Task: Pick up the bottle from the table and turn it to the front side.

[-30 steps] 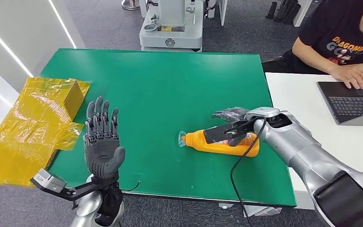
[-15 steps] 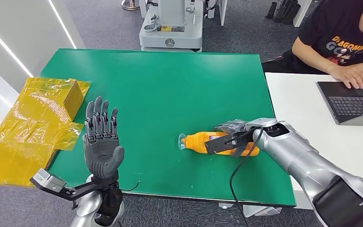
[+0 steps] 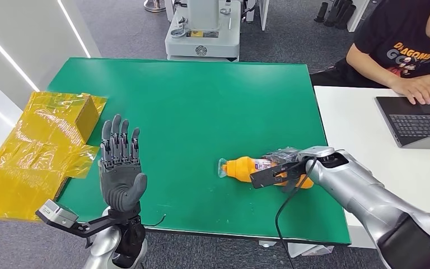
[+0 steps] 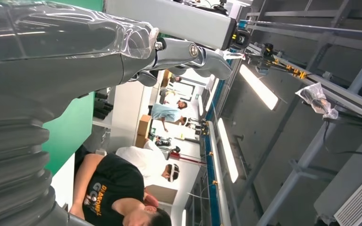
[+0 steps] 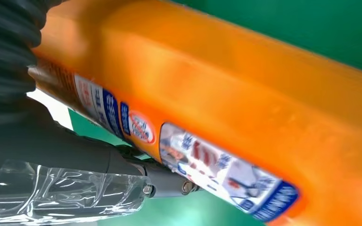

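The orange bottle (image 3: 245, 168) lies on its side on the green table (image 3: 201, 101), near the front right corner, with its cap end pointing toward the robot's left. The right hand (image 3: 280, 165) is open around its body; the right wrist view shows the thumb (image 5: 52, 141) near the labelled side of the bottle (image 5: 226, 108), but the hand isn't clamped on it yet, and the far fingers are hidden.

The smooth rounded plastic could slip or roll in the grasp as the wrist turns, since the open hand is only at the rear half and the neck end lies free. A loose hold could also drop it back onto the table or push it toward the near edge.

Compared with a second ago, the bottle is rolled, its printed label now showing on top, and the right hand sits lower and closer to the robot. The left hand (image 3: 120, 165) stays raised, palm open and fingers spread, holding nothing.
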Available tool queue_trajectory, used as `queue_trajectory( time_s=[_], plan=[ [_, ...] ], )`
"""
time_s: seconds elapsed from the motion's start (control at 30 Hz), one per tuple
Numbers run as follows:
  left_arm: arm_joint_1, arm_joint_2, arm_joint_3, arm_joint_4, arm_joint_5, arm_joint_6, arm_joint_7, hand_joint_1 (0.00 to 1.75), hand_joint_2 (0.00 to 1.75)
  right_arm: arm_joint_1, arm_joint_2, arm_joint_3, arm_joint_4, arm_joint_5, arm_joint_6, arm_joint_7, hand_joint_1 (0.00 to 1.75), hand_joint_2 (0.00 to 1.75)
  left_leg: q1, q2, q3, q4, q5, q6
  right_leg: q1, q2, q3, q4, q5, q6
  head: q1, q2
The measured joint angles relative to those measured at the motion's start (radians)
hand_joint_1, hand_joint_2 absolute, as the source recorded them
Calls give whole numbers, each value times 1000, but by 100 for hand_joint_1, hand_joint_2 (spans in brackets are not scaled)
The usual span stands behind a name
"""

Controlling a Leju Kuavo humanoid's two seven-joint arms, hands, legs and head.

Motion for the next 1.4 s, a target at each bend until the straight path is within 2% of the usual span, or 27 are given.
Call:
queue_trajectory(
  time_s=[0.53,0.67,0.87,1.13,1.4],
  plan=[
    [1,0,0,0,0,-2,1,0,175,3,-35,35,-15,1,-33,79,0,175,0,0,0,0,0,0,0,0,0,0,0,0,0,0],
    [1,0,0,0,0,-2,1,0,175,4,-42,43,-19,6,-45,83,173,175,0,0,0,0,0,0,0,0,0,0,0,0,0,0],
    [1,0,0,0,0,-2,1,0,175,6,-47,47,-26,8,-66,83,175,175,0,0,0,0,0,0,0,0,0,0,0,0,0,0],
    [11,-1,0,0,1,-2,1,0,175,50,-47,24,-57,27,-263,75,175,175,0,0,0,0,0,0,0,0,0,0,0,0,0,0],
    [25,-3,0,0,-9,-2,1,0,175,133,-33,-86,-95,31,-527,59,175,175,0,0,-1,0,0,0,0,0,0,0,0,0,0,0]
  ],
)
